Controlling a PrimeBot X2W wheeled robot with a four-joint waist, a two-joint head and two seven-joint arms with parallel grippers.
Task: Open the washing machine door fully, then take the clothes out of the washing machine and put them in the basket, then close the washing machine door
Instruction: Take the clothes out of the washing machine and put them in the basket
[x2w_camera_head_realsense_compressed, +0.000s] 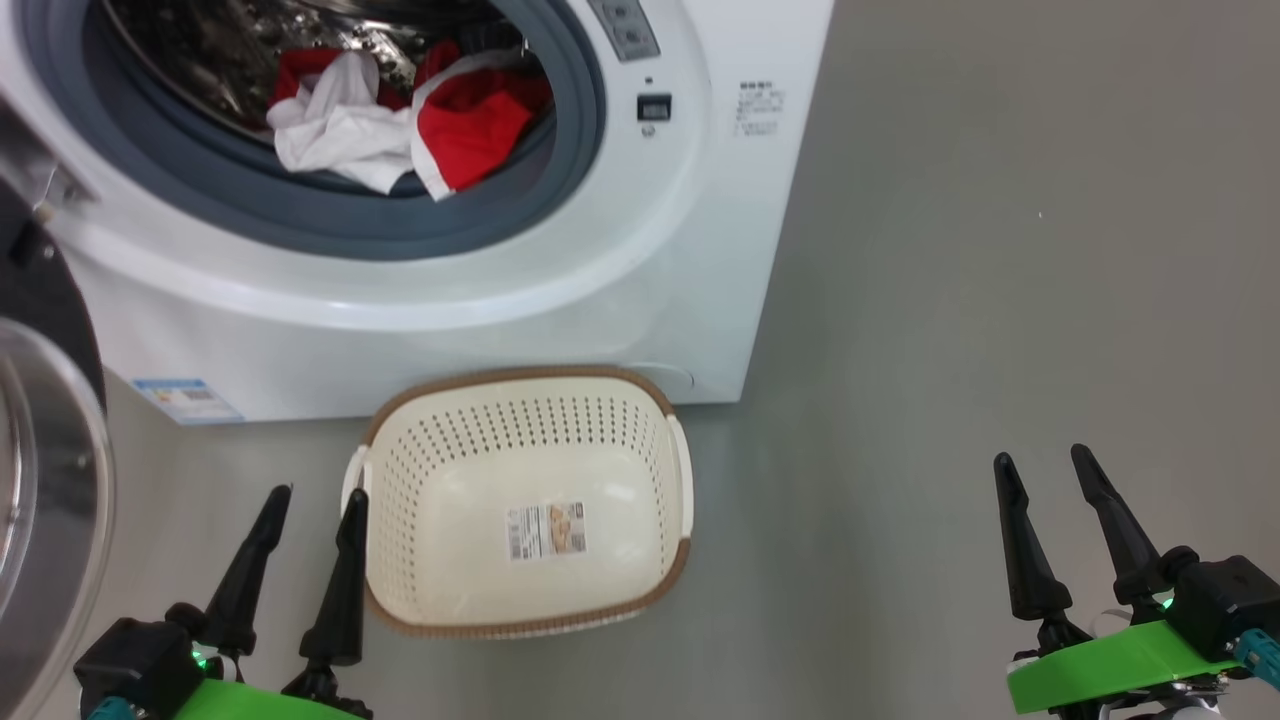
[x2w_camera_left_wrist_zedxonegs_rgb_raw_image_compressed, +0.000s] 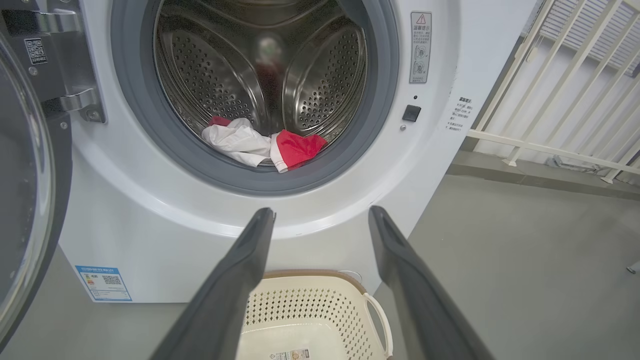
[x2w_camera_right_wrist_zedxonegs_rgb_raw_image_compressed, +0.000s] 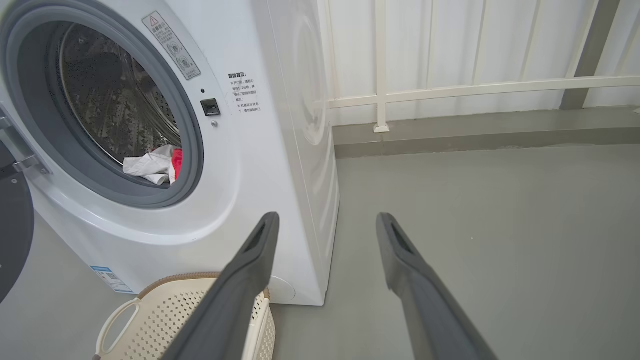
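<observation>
I log: washing machine (x2w_camera_head_realsense_compressed: 560, 300), its washing machine door (x2w_camera_head_realsense_compressed: 40, 480) swung open on the left; red-and-white clothes (x2w_camera_head_realsense_compressed: 400, 125) at the drum's front lip. The blue label (x2w_camera_head_realsense_compressed: 188, 398) and warning sticker (x2w_camera_left_wrist_zedxonegs_rgb_raw_image_compressed: 421, 47) are unreadable to me. On the floor, just before the machine, the basket (x2w_camera_head_realsense_compressed: 520, 400), barcode sticker (x2w_camera_head_realsense_compressed: 545, 530) inside. Both left gripper (x2w_camera_head_realsense_compressed: 320, 493) and right gripper (x2w_camera_head_realsense_compressed: 1041, 456): jaws spread, empty.

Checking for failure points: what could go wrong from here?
The clothes lie in a loose red and white heap at the gasket; one pinch may lift only part. The open left gripper hangs beside the basket and could knock it. The washing machine door stands open near that arm, a possible bump.
</observation>
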